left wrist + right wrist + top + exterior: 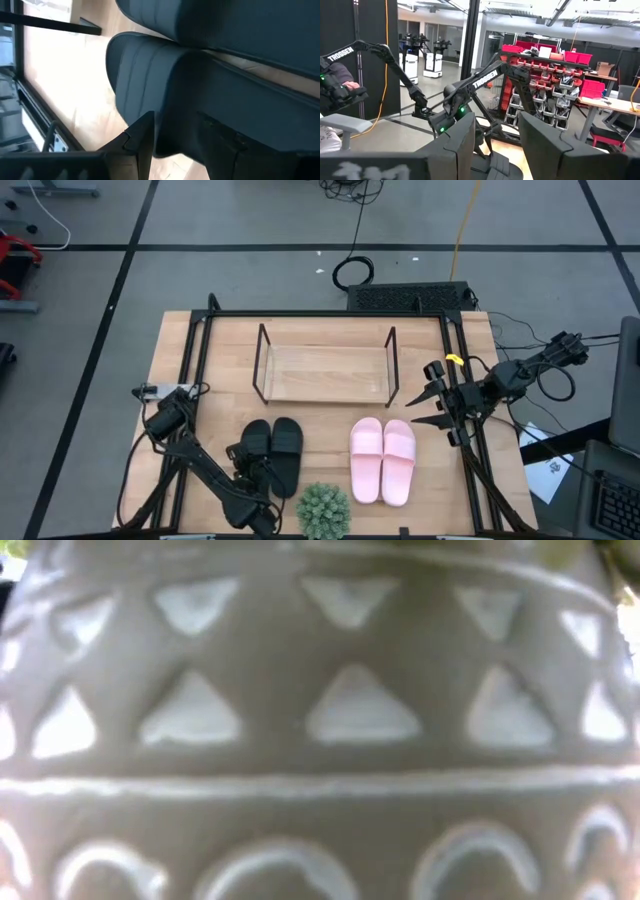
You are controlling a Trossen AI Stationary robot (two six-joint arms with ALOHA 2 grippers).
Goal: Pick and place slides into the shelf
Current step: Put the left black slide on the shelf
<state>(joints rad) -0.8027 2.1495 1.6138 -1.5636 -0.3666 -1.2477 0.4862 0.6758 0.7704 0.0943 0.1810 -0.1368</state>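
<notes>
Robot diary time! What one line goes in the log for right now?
left gripper: at black slides, open | right gripper: waiting at table edge, open | pink slides: on table | shelf: empty

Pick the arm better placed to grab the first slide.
Left, likely. The left gripper is already down at the matte black slide sandals, fingers astride one. The right gripper hangs at the table's right rail, off the pale pink slides.

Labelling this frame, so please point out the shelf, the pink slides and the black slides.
shelf (325,373), high view, bare wooden base.
pink slides (382,460), high view, between the pair's straps.
black slides (287,438), high view, right slide's strap.
</notes>
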